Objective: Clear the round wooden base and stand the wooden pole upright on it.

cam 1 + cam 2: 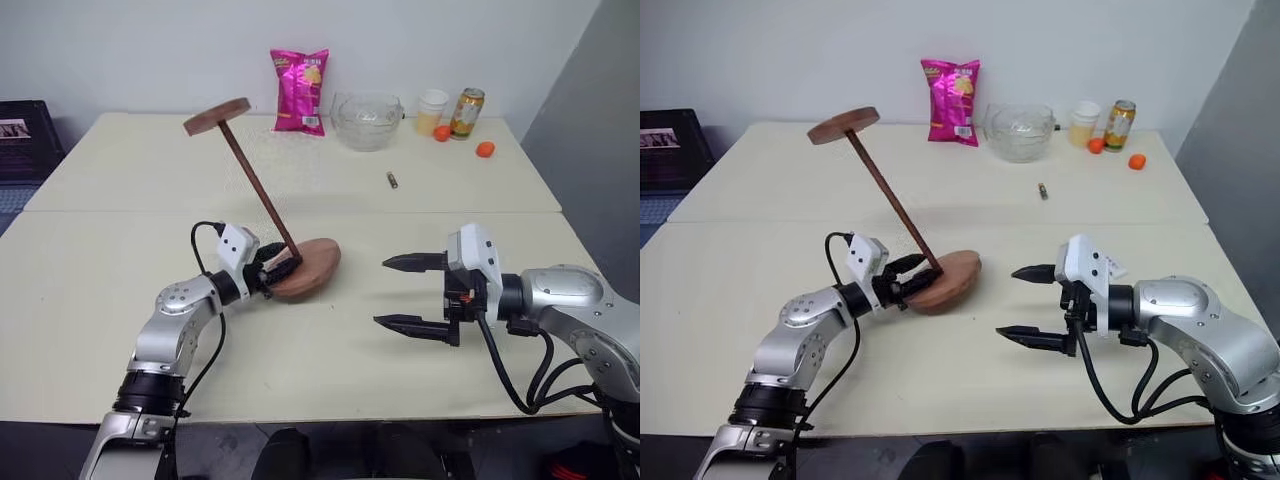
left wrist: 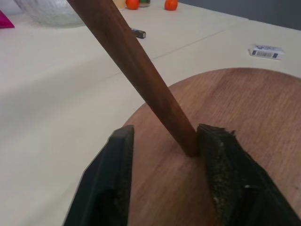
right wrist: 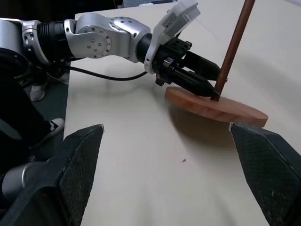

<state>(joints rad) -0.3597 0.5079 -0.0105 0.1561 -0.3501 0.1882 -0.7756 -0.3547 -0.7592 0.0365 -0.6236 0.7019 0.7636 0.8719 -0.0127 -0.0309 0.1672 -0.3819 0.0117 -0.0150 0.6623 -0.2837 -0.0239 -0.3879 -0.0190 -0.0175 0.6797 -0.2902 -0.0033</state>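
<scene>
Two head views show the left gripper [image 1: 281, 266] at the foot of the wooden pole [image 1: 257, 189], which leans to the back left with its disc end up; the round wooden base [image 1: 312, 265] looks tilted, and part of its left side is hidden behind the fingers. The right gripper [image 1: 410, 294] hangs spread wide, well apart from the base. Left wrist view: fingers [image 2: 116, 179] straddle the pole's foot with gaps showing, so a grip is uncertain; the pole's top is cut off. Right wrist view: the base lies between its parted fingers [image 3: 77, 162], far ahead.
</scene>
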